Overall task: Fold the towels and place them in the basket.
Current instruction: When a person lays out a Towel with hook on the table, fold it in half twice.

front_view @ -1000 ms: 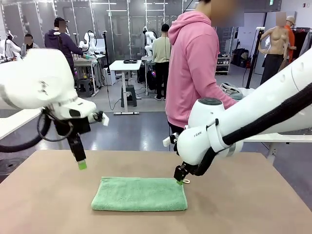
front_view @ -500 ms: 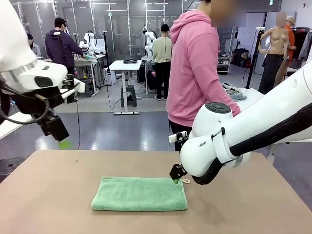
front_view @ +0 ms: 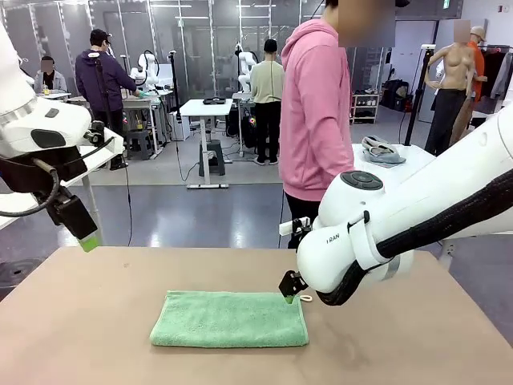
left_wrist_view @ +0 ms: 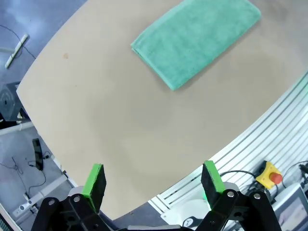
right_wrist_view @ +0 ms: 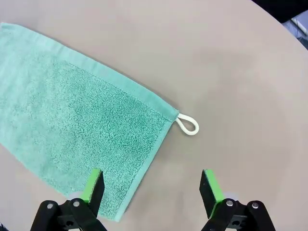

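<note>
Towel [front_view: 229,319] lies folded — person [front_view: 317,104] beyond.

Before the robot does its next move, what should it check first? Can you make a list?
1. Mint green towel folded, lying flat on the table: ok.
2. Left gripper open and empty, off to the side of the towel: ok.
3. Right gripper open and empty over the towel's corner: ok.
4. Corner loop lying free, not caught: ok.
5. Where the basket is: cannot tell.
</note>
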`<action>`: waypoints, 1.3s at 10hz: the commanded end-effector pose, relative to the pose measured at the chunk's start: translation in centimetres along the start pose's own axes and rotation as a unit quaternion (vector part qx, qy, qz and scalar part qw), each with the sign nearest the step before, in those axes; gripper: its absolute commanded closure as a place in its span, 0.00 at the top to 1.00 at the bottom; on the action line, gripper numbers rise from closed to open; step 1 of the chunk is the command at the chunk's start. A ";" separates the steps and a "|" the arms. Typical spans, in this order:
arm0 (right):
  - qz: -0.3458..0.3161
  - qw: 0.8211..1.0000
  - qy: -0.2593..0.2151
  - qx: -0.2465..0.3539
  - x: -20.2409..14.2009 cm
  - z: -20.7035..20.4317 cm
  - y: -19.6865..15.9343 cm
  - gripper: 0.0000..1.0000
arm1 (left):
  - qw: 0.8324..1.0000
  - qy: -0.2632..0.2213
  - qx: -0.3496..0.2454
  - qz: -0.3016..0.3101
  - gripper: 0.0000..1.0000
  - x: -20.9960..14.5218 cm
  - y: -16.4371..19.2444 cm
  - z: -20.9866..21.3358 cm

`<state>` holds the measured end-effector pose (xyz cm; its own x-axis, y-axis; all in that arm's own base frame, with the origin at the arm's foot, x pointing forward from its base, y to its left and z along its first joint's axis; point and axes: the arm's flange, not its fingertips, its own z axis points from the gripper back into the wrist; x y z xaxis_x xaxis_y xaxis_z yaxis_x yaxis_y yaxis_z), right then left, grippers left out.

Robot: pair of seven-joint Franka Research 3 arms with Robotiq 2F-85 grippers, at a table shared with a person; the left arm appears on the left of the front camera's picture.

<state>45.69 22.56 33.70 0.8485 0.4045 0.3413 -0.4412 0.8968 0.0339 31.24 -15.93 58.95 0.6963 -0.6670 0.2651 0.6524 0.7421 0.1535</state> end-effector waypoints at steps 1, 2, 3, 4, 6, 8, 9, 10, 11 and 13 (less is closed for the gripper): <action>0.000 1.000 0.000 0.000 0.0 0.0 0.0 1.00 | 1.000 0.000 0.002 0.006 1.00 0.6 0.1 0.2; -0.020 0.999 0.031 -0.007 0.1 -0.1 0.6 1.00 | 1.000 0.000 0.002 0.006 1.00 0.6 0.1 0.2; -0.049 0.997 0.053 -0.019 0.4 -0.3 0.9 1.00 | 1.000 0.000 0.002 0.006 1.00 0.6 0.1 0.2; -0.079 0.994 0.074 -0.015 0.7 -0.6 1.2 1.00 | 1.000 0.000 0.002 0.006 1.00 0.6 0.1 0.2; -0.134 0.985 0.104 -0.013 1.2 -1.1 1.4 1.00 | 1.000 0.000 0.002 0.006 1.00 0.6 0.1 0.2; -0.169 0.979 0.109 -0.024 1.6 -2.7 1.4 1.00 | 1.000 0.000 0.002 0.006 1.00 0.6 0.1 0.2; -0.178 0.978 0.106 -0.033 1.7 -3.2 1.3 1.00 | 1.000 0.000 0.002 0.006 1.00 0.6 0.1 0.2; -0.184 0.977 0.108 -0.026 1.8 -3.9 1.1 1.00 | 1.000 0.000 0.002 0.006 1.00 0.6 0.1 0.2; -0.188 0.976 0.113 -0.019 1.8 -4.7 0.9 1.00 | 1.000 0.000 0.002 0.006 1.00 0.6 0.1 0.2; -0.191 0.975 0.115 -0.014 1.9 -5.8 0.8 1.00 | 1.000 0.000 0.002 0.006 1.00 0.6 0.1 0.2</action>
<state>48.08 24.26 29.17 0.9922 0.1017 0.0723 -0.1081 0.9900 0.0904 31.41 -15.95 58.89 0.6952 -0.6683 0.2646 0.6565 0.7403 0.1450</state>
